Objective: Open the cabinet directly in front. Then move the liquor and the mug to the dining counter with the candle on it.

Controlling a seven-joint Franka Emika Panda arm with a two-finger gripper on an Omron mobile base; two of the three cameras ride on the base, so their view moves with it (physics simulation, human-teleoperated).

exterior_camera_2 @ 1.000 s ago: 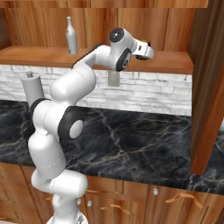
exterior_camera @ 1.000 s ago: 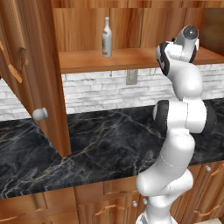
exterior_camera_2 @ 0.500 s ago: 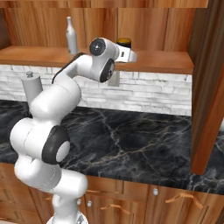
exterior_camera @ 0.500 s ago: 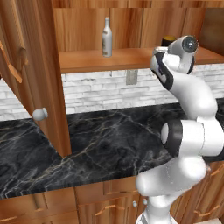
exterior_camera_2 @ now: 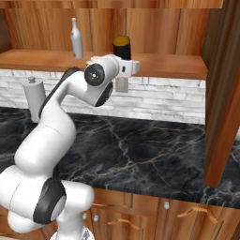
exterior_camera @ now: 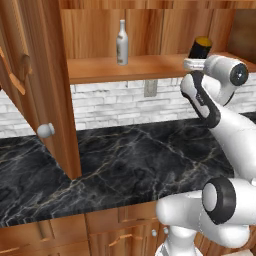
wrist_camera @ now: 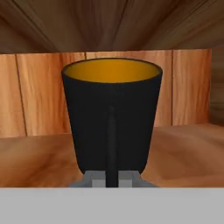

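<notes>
While gripper [wrist_camera: 112, 178] sits pinched nearly shut on thin handle of mug [wrist_camera: 112, 118], mug is held lifted off cabinet shelf [exterior_camera_2: 159, 65], right of liquor [exterior_camera_2: 76, 38]. Risks: narrow handle grip lets mug swivel or slip on lift-out; careless swing clips open door [exterior_camera: 37, 80] or shelf edge.
</notes>
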